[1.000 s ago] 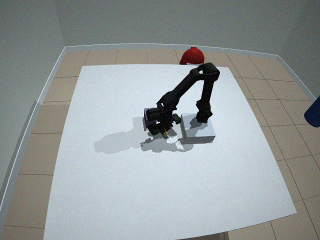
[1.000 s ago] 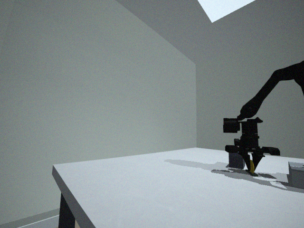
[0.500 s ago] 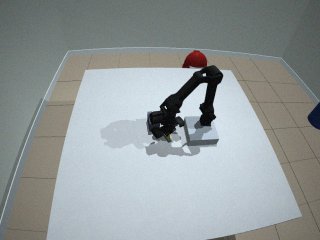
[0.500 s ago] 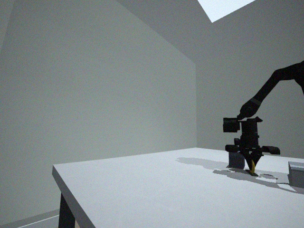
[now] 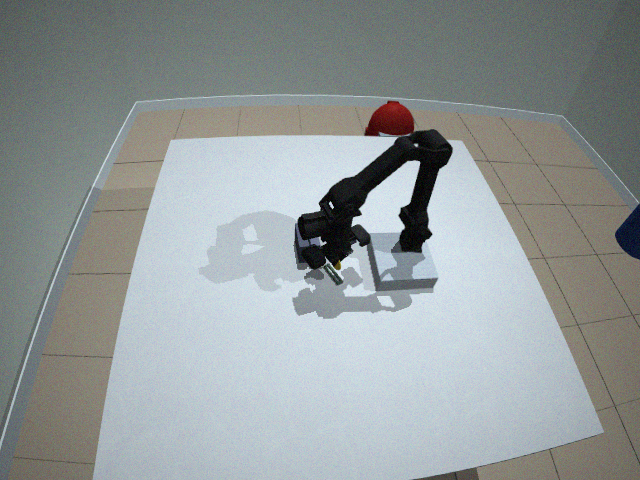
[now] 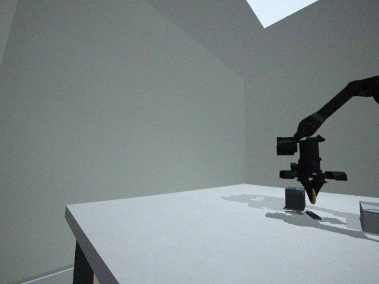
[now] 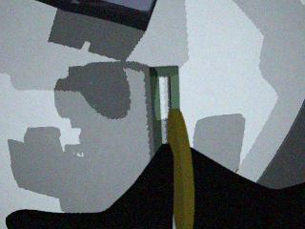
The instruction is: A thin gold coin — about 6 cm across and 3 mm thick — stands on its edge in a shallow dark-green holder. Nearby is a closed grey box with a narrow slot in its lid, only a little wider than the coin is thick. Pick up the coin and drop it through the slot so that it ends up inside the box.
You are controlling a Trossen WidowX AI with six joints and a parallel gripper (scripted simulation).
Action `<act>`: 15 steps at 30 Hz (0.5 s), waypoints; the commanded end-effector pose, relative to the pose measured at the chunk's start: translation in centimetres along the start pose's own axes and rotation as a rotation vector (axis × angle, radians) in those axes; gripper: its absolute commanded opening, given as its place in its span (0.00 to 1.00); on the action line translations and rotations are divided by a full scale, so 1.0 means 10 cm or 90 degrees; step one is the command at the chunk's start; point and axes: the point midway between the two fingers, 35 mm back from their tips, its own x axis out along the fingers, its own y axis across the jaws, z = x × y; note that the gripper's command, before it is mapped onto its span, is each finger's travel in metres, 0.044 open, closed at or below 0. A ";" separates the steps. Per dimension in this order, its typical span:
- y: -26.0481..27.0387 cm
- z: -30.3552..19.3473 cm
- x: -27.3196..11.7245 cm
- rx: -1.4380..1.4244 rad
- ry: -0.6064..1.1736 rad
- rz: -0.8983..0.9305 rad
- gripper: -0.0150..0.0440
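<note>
My gripper [image 5: 336, 260] [image 6: 312, 193] [image 7: 172, 151] is shut on the gold coin [image 5: 338, 265] [image 6: 313, 199] [image 7: 184, 181]. The coin is on edge, roughly upright, and its lower part sticks out below the fingertips. The coin is above the table, clear of the dark-green holder [image 5: 334, 274] [image 6: 313, 215] [image 7: 174, 91]. The holder lies flat on the table with its opening empty. The closed grey box [image 5: 299, 252] [image 6: 294, 199] [image 7: 107, 9] stands close by, beyond the holder in the wrist view. In the top view the arm partly hides the box; its slot is not clear.
A wide grey block [image 5: 405, 266] [image 6: 369, 218] under the arm's base stands to the right of the holder. A red rounded object [image 5: 391, 119] is behind the table's far edge. A blue object [image 5: 630, 235] shows at the right side.
</note>
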 end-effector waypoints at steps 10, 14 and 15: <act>0.01 0.00 -0.34 0.002 0.001 0.008 0.25; -0.01 -0.01 -0.45 0.002 0.001 0.008 0.25; -0.01 -0.01 -0.47 0.002 0.001 0.008 0.25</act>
